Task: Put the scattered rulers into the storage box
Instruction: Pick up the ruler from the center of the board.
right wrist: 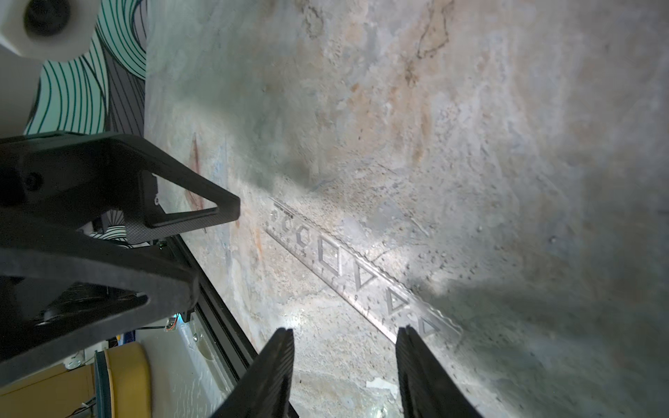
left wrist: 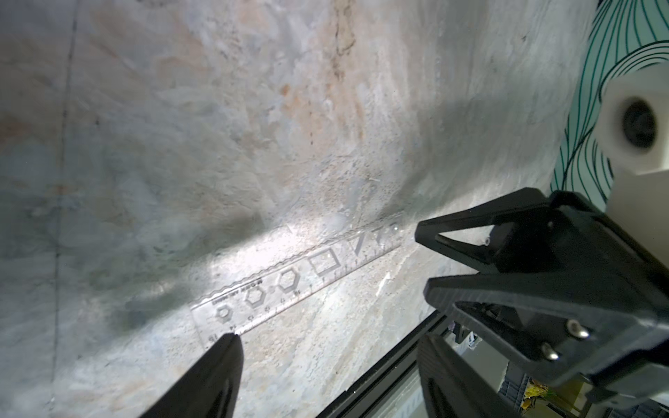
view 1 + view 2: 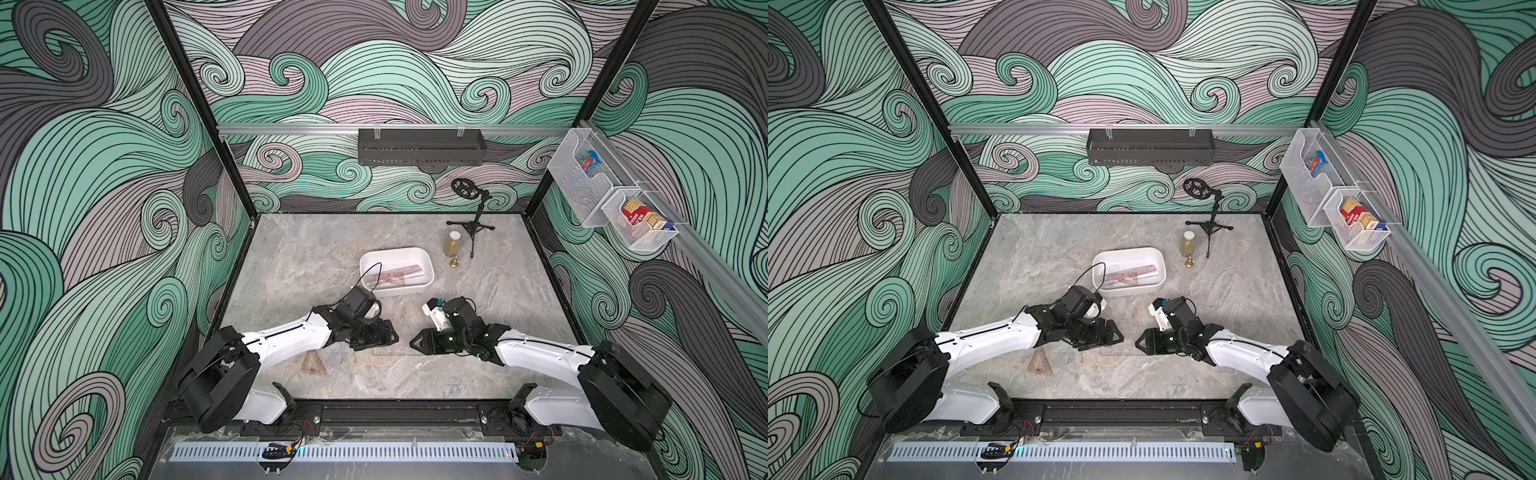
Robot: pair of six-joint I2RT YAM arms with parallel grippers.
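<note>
A clear straight ruler [image 3: 392, 352] lies flat on the bench [image 3: 478, 299] between the two claws, with a reddish-brown set square [image 3: 312, 365] near it toward the front edge. Other rulers [image 3: 399, 276] already lie in the white storage box [image 3: 409, 287], overlapping. The left claw [image 2: 325, 347] gapes wide and the right claw [image 1: 344, 336] stands half open, both empty; perhaps half the job remains.

In both top views you can barely make out the ruler [image 3: 394, 352] on the tabletop [image 3: 291, 249]. The left hand [image 3: 388, 337] and right hand [image 3: 415, 344] overlie its ends; contact cannot be determined. In the left wrist view, the fingers [image 2: 217, 372] are cut by the frame edge. The rulers [image 3: 399, 274] in the box [image 3: 399, 289] overlap, count unreadable. Contents of the baskets [image 3: 575, 187]: too small to identify.
</note>
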